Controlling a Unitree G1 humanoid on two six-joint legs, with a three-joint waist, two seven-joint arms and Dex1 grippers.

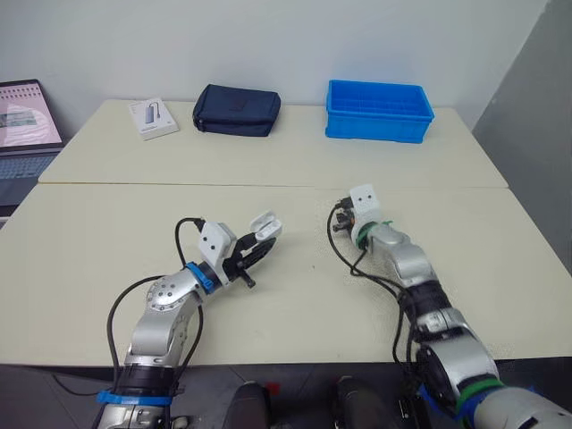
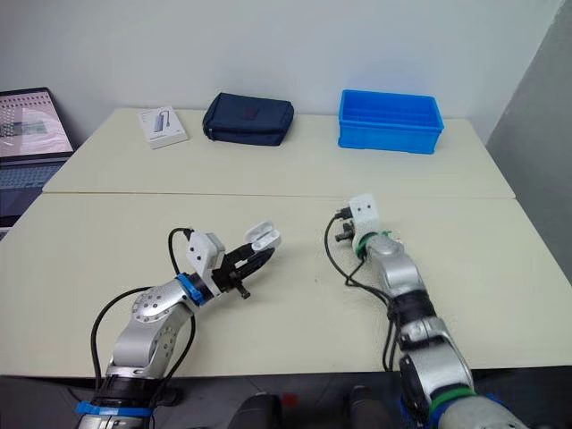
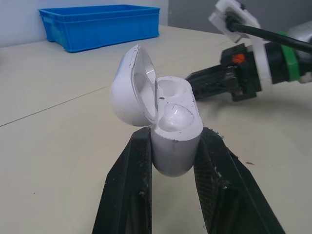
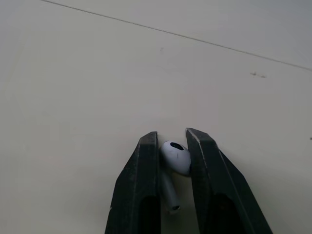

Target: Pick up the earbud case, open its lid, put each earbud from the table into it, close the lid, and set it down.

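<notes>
The left pincer grips the case, lid open. The right pincer clamps an earbud, which probably goes back onto the table next.

no readable text, no legible labels

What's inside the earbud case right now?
In the open earbud case, the far socket looks empty. The near socket is glossy: seated earbud or bare well, cannot tell. Deeper wells are hidden.
</notes>
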